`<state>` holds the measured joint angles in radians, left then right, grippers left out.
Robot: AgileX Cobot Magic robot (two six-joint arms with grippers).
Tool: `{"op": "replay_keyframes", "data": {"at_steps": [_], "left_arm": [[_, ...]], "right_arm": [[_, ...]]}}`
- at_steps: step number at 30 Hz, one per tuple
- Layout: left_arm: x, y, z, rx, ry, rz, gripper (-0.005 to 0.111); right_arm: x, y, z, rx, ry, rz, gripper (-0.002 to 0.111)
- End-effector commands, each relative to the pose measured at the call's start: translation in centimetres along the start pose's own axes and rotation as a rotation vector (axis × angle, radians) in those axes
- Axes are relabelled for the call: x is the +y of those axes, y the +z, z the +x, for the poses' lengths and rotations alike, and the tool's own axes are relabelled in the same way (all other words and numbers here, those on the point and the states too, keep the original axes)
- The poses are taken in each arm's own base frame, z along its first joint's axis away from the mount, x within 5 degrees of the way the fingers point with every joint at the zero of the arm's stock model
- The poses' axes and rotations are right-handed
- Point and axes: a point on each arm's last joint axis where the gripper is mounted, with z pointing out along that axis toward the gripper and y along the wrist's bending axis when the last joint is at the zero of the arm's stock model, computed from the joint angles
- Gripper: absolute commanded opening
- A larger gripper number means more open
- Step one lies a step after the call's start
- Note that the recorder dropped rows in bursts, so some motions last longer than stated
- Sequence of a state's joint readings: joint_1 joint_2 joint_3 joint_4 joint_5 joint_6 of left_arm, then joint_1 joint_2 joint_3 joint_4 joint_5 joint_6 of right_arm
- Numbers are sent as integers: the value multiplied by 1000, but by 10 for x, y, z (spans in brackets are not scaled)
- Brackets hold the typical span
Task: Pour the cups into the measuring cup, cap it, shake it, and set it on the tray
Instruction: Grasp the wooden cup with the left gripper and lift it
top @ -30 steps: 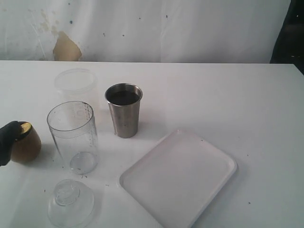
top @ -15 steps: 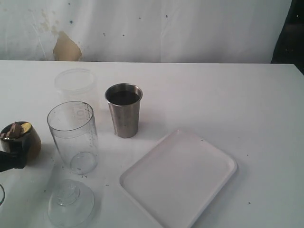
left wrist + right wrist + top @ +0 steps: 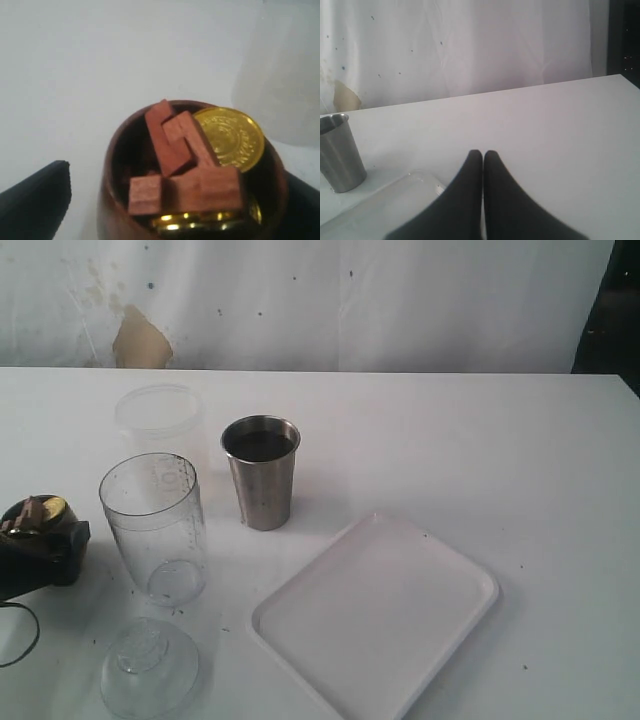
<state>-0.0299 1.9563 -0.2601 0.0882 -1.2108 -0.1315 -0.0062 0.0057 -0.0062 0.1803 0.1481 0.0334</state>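
Left wrist view: we see the left pincer (image 3: 182, 186) spread around the brown cup (image 3: 106, 200), with bare desk (image 3: 75, 75) showing between one finger (image 3: 40, 200) and the cup wall, so no pinch yet.
Step in hand: we judge it to be grasping the brown cup for the first pour.
Doing it well: we would press both fingers on the widest part of the round wall, lift level, then tip slowly over the measuring cup (image 3: 155, 530), since the load is heaped to the rim.
Brown cup holds: red-brown wooden blocks (image 3: 185, 165) and gold coins (image 3: 230, 137).
Measuring cup: upright and open just beside the brown cup; we see nothing poured in.
Lid (image 3: 150, 668): on the desk near the measuring cup, off it.
Steel tumbler (image 3: 262, 485): upright behind the measuring cup; its inside looks dark and we cannot tell the contents.
Frosted cup (image 3: 158, 412): farthest back; contents not readable.
Tray (image 3: 380, 610): bare, apart from all the cups.
Right pincer (image 3: 483, 160): fingers pressed together on nothing, hanging over the desk beside the tray.
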Motion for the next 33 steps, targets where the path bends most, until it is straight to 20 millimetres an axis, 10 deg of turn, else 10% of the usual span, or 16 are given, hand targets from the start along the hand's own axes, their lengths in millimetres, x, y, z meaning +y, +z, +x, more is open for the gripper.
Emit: {"op": "replay_keyframes", "data": {"at_steps": [1, 6, 20, 33], "left_arm": [[1, 4, 1, -5, -28, -11, 73], [2, 0, 4, 9, -34, -25, 1], [-5, -36, -56, -250, -74, -6, 0], [-15, -25, -137, 90, -58, -65, 0]], "right_arm": [[-1, 0, 1, -7, 5, 3, 0], [-1, 0, 1, -7, 5, 3, 0], [-1, 0, 1, -7, 6, 3, 0], [0, 0, 1, -5, 6, -6, 0]]}}
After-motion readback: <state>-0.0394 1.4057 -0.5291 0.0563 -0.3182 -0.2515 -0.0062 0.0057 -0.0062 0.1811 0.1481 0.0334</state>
